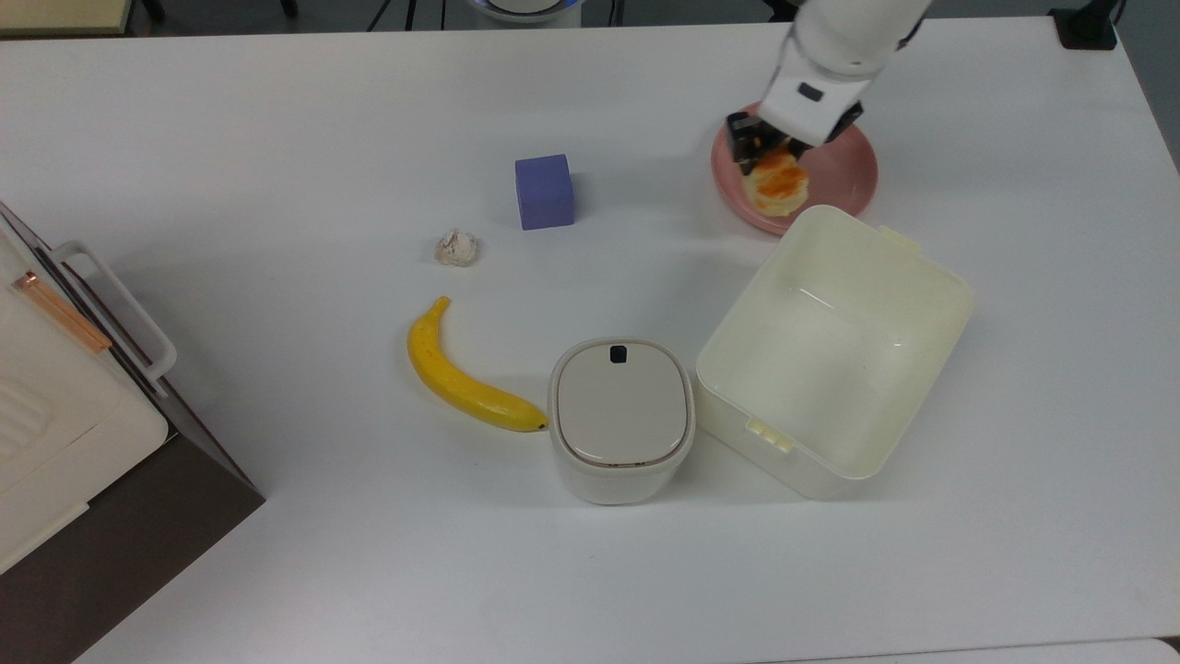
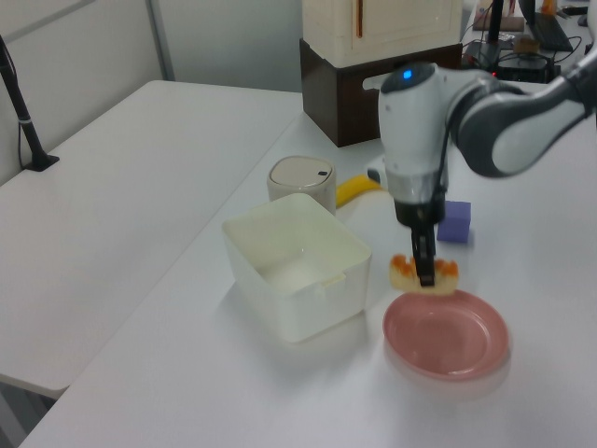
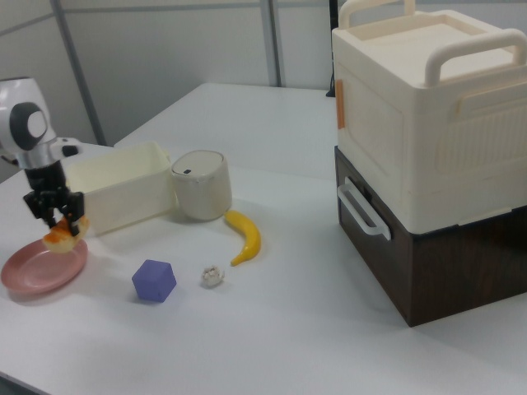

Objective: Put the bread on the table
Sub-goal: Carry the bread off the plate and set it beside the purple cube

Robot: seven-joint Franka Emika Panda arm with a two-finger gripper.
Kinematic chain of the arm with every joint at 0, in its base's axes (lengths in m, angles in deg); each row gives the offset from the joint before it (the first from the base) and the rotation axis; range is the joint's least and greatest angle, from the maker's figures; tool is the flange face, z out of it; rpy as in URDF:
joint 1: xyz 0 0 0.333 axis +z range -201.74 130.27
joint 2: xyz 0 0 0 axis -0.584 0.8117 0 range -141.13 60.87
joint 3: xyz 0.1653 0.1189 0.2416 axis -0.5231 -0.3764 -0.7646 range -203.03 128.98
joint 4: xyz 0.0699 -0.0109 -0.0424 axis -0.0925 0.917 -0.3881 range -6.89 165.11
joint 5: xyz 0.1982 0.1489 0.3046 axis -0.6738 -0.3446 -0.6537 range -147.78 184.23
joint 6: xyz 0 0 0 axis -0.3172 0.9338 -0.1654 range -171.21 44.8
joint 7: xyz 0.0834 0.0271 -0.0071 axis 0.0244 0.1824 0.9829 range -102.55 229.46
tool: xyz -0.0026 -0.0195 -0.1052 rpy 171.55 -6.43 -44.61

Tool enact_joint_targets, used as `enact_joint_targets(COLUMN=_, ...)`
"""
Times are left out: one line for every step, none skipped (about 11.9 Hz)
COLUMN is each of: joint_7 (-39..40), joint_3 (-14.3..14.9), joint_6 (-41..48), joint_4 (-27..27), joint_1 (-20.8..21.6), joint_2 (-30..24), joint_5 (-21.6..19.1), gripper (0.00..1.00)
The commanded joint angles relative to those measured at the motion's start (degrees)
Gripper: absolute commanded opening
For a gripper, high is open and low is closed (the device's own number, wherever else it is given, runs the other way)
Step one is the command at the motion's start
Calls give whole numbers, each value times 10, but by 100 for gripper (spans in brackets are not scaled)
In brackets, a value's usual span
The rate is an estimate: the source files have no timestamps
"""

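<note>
The bread (image 1: 777, 182) (image 2: 424, 273) (image 3: 64, 237), a pale bun with an orange-brown top, hangs in the air just above the round pink plate (image 1: 834, 177) (image 2: 448, 336) (image 3: 37, 271). My gripper (image 1: 763, 148) (image 2: 425, 271) (image 3: 56, 216) is shut on the bread, fingers pointing down. In the left view the plate lies bare below the lifted bun. The white table (image 1: 277, 120) (image 2: 187, 373) (image 3: 272, 321) spreads under everything.
An open cream box (image 1: 834, 350) (image 2: 297, 261) (image 3: 115, 193) stands right beside the plate. A lidded cream canister (image 1: 620, 420), a yellow banana (image 1: 461, 378), a purple cube (image 1: 544, 191) and a small whitish lump (image 1: 457, 247) sit further off. A brown-and-cream cabinet (image 3: 428, 156) occupies the top view's left edge.
</note>
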Motion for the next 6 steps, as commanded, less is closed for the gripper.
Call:
enact_joint_targets(joint_7=79, joint_3=67, joint_6=7, joint_4=5, joint_1=-15, joint_2=-18, joint_5=1, gripper=54)
enact_joint_targets(joint_7=105, joint_3=95, joint_6=2, joint_4=5, joint_1=-19, joint_2=-14, joint_5=1, gripper=57)
enact_joint_targets(joint_7=125, joint_3=122, joint_6=-2, joint_4=6, joint_1=-19, joint_2=-10, joint_5=1, gripper=58)
enact_joint_targets(joint_7=139, joint_3=134, joint_6=-2, joint_4=6, joint_1=-20, joint_2=-8, joint_5=1, gripper=63)
enact_joint_targets(joint_7=140, joint_3=139, joint_6=-3, joint_4=6, joint_1=-24, joint_2=0, joint_5=1, gripper=81)
enact_joint_targets(joint_7=140, joint_3=139, joint_6=-2, joint_4=6, joint_1=-24, joint_2=2, joint_5=0, gripper=99)
